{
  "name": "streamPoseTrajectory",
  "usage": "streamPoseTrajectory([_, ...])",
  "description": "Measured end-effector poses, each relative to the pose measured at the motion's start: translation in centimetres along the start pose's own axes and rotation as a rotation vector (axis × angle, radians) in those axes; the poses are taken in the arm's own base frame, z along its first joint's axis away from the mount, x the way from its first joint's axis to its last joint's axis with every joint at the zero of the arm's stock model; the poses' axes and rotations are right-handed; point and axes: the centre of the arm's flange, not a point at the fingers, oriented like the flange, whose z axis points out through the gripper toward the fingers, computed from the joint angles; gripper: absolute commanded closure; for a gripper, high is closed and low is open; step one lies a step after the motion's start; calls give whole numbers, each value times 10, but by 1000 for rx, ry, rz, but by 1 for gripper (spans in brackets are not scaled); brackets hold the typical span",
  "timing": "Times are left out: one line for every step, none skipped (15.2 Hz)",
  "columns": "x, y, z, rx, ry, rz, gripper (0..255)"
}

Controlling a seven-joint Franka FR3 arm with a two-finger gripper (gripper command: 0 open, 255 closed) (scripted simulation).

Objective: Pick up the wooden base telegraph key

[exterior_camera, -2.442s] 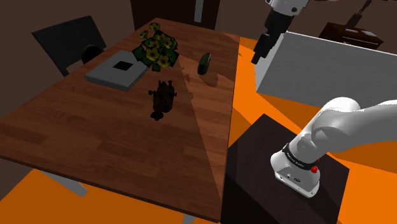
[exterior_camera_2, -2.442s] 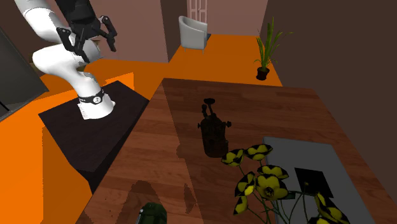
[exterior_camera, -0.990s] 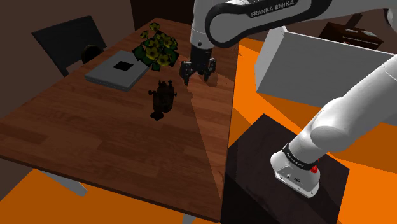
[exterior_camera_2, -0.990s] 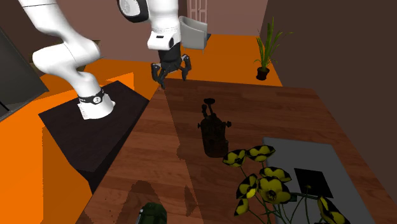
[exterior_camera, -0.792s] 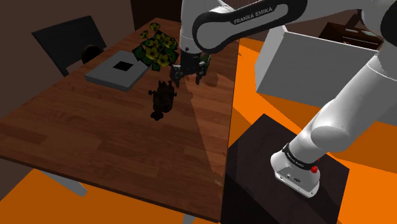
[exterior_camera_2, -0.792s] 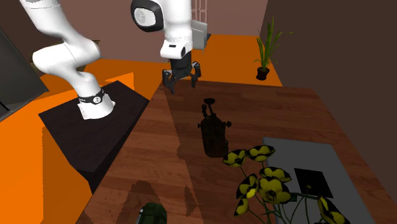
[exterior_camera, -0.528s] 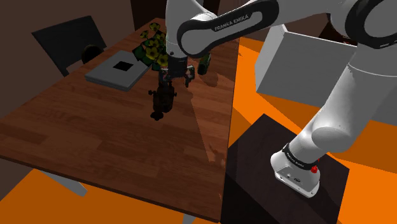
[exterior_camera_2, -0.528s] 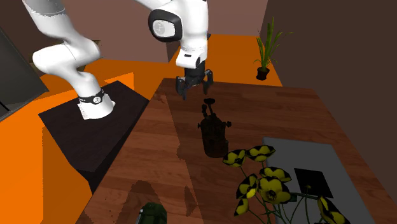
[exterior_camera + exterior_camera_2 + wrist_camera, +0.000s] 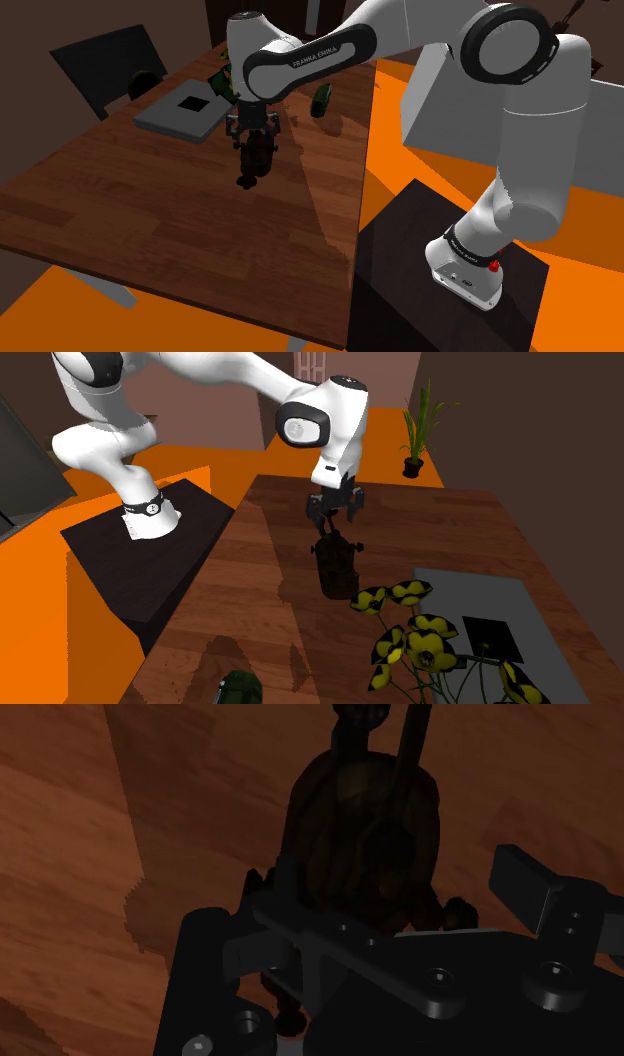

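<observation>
The telegraph key (image 9: 254, 160) is a dark, small device with a brown wooden base, standing on the wooden table (image 9: 150, 220). In the second exterior view the telegraph key (image 9: 337, 564) sits mid-table. My gripper (image 9: 252, 128) hangs open directly above it, pointing down, fingers spread either side of its upper parts. From the second exterior view the gripper (image 9: 335, 510) is just over the key's top knob. In the wrist view the key (image 9: 365, 819) lies close below the gripper (image 9: 400, 899), between the separated fingers (image 9: 522, 879), and nothing is clasped.
A flat grey slab (image 9: 183, 108) and a yellow-flowered plant (image 9: 420, 637) stand beyond the key. A dark green object (image 9: 322, 100) rests near the table's edge beside the stand (image 9: 450, 300). A dark chair (image 9: 105, 62) and a white box (image 9: 500, 110) flank the table.
The arm swung from beside the table's edge across to the key and came down over it. The fingers stayed open. The key has not moved.
</observation>
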Motion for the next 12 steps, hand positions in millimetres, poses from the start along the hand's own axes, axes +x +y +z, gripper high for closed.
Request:
streamPoseTrajectory([1,-3,6,-1,0,4,0])
streamPoseTrajectory([3,-4,12,-1,0,6,0])
streamPoseTrajectory([3,-5,18,-1,0,8,0])
streamPoseTrajectory([3,-5,23,-2,0,8,0])
streamPoseTrajectory([3,-5,28,-2,0,9,0])
streamPoseTrajectory([4,-6,33,-2,0,9,0])
streamPoseTrajectory([3,-6,38,-2,0,9,0])
streamPoseTrajectory([3,-6,40,-2,0,9,255])
streamPoseTrajectory([2,-6,41,-1,0,9,255])
streamPoseTrajectory([2,-6,41,-1,0,9,255])
streamPoseTrajectory([2,-6,41,-1,0,8,255])
streamPoseTrajectory([2,-6,41,-1,0,8,255])
